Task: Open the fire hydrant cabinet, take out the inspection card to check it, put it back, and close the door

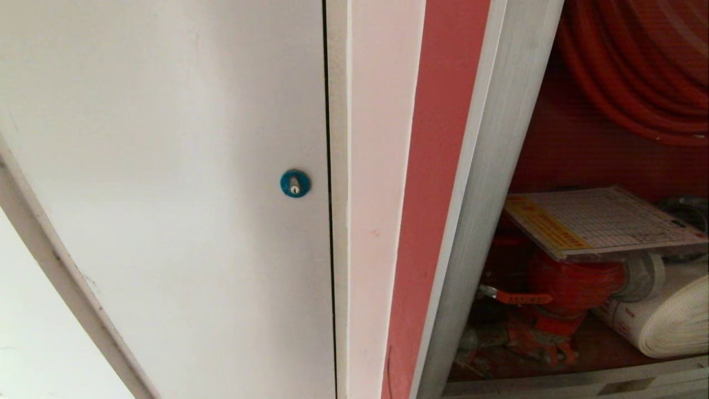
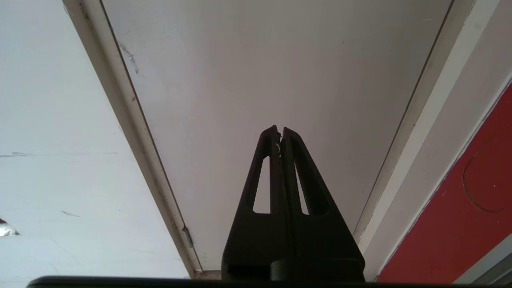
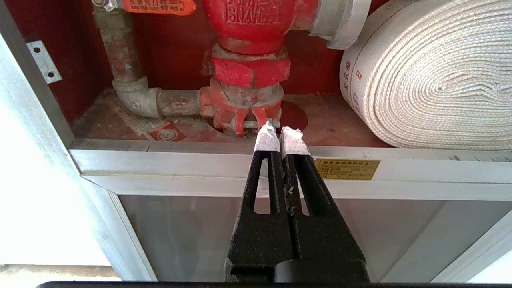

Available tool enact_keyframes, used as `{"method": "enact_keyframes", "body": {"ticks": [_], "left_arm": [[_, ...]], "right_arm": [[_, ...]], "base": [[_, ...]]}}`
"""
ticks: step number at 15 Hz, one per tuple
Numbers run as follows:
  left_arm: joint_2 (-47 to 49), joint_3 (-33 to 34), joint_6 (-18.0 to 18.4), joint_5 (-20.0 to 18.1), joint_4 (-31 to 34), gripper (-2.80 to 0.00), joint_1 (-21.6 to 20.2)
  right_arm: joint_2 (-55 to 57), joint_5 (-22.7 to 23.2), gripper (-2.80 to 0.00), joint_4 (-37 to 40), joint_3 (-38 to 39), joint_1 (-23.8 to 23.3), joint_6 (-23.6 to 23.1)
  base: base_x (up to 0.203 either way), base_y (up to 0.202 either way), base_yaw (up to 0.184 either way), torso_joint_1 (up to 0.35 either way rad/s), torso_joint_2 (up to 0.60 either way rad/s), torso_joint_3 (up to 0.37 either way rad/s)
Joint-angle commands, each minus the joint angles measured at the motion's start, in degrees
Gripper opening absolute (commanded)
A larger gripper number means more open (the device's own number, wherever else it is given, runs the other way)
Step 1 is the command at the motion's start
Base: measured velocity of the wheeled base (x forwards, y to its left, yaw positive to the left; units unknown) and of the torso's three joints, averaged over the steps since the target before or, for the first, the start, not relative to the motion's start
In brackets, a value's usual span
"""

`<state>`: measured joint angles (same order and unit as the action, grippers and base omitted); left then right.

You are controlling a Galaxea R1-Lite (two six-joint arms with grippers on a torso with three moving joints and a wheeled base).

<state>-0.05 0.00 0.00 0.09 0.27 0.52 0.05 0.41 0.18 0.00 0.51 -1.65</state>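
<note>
So the fire hydrant cabinet point(image 1: 487, 183) is standing open here, red inside fully on show, and the inspection card point(image 1: 604, 221) is lying flat on top of the red valve point(image 1: 573, 282), yellow-orange band at its left end. That looks like a handy perch for it, level and right at the front of the opening. Whether it hasn't been taken out yet or is already back, I can't say from this. The right gripper point(image 3: 282, 134) is clenched tight with nothing in it, taped tips hanging just in front of the cabinet's lower aluminium rail, low beneath the valve. The left gripper point(image 2: 279, 132) is pinched together too, empty, parked off to the left in front of the plain white panel point(image 1: 166, 166) with the blue lock point(image 1: 294, 183), so my guess is it's just idle. The white rolled hose point(image 1: 673, 321) sits on the cabinet floor right of the valve, and the red hose reel point(image 1: 642, 61) is cut off at the top. The door itself isn't in any shot, so no idea how far it's swung. Card print is too fine to read.
</note>
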Motion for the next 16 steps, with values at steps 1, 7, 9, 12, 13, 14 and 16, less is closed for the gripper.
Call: {"method": "enact_keyframes", "body": {"ticks": [1, 7, 9, 12, 13, 14, 16], "left_arm": [[0.05, -0.01, 0.0, 0.0, 0.0, -2.8, 0.0], [0.05, -0.05, 0.0, 0.02, 0.0, -2.8, 0.0], [0.05, 0.0, 0.0, 0.07, 0.0, -2.8, 0.0], [0.05, -0.07, 0.07, 0.0, 0.0, -2.8, 0.0], [0.05, -0.08, 0.09, 0.0, 0.0, -2.8, 0.0], [0.05, -0.09, 0.09, 0.0, 0.0, -2.8, 0.0], [0.05, -0.02, 0.07, 0.0, 0.0, -2.8, 0.0]], "right_arm": [[0.13, 0.02, -2.8, -0.01, 0.09, 0.02, -0.02], [0.13, 0.02, -2.8, -0.01, 0.09, -0.03, -0.02], [0.13, 0.02, -2.8, -0.01, 0.09, 0.02, -0.02], [0.13, 0.02, -2.8, -0.01, 0.09, 0.02, -0.02], [0.13, 0.02, -2.8, -0.01, 0.09, 0.02, -0.02], [0.13, 0.02, -2.8, -0.01, 0.09, 0.02, -0.02], [0.13, -0.03, -2.8, -0.01, 0.09, -0.02, -0.02]], "base": [[0.0, 0.0, 0.0, 0.0, 0.0, 0.0], [0.0, 0.0, 0.0, 0.0, 0.0, 0.0], [0.0, 0.0, 0.0, 0.0, 0.0, 0.0], [0.0, 0.0, 0.0, 0.0, 0.0, 0.0], [0.0, 0.0, 0.0, 0.0, 0.0, 0.0], [0.0, 0.0, 0.0, 0.0, 0.0, 0.0], [-0.115, 0.0, 0.0, 0.021, 0.01, 0.001]]}}
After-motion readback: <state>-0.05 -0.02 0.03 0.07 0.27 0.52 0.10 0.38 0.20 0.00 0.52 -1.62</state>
